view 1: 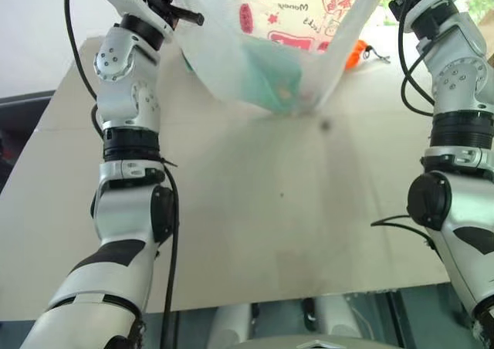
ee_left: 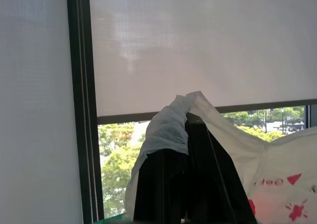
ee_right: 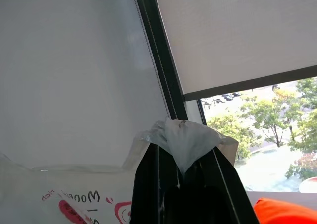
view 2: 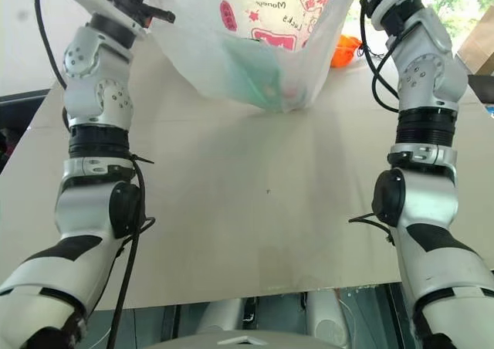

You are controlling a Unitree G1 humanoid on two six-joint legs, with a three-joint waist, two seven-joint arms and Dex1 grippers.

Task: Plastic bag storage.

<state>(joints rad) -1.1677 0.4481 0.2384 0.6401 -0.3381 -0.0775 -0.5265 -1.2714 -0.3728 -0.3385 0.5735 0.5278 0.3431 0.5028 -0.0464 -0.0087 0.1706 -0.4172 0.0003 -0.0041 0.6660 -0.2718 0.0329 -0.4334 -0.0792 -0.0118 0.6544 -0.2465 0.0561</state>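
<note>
Plastic bag [view 1: 270, 48] hangs above the table [view 1: 255, 210], strung between both raised arms, its bottom sagging just over the tabletop. Left gripper [ee_left: 184, 135] clenched on one bunched top edge of the film; right gripper [ee_right: 184, 157] clenched on the other. Green item visible inside bag. Orange pouch [view 2: 345, 50] on table behind
</note>
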